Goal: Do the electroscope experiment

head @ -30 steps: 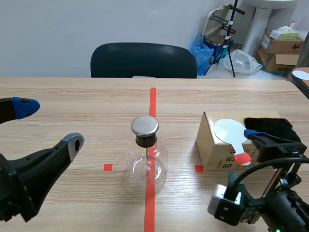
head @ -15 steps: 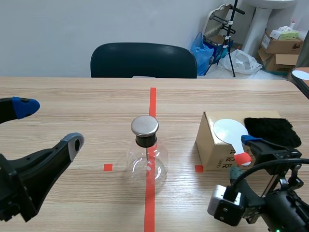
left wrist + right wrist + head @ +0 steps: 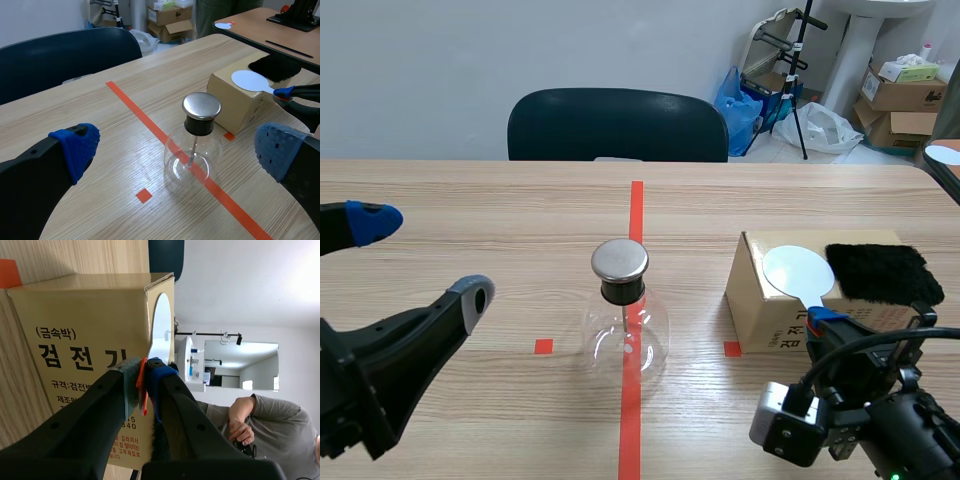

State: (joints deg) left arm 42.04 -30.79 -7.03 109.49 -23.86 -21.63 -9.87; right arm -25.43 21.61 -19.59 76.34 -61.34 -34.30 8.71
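Held the left gripper [image 3: 420, 258] high on its own side, fingers spread wide. Pinched the right gripper [image 3: 825, 320] onto the paddle [image 3: 798, 270] handle, arm low.

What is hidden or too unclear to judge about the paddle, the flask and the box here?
1. Handle of the paddle: in the scene view the right gripper covers it; the right wrist view shows only a red sliver between the fingers.
2. Rod's lower end inside the flask: too small, behind glass glare, in the scene and left wrist views.
3. Small print on the box: partly covered by the fingers in the right wrist view.
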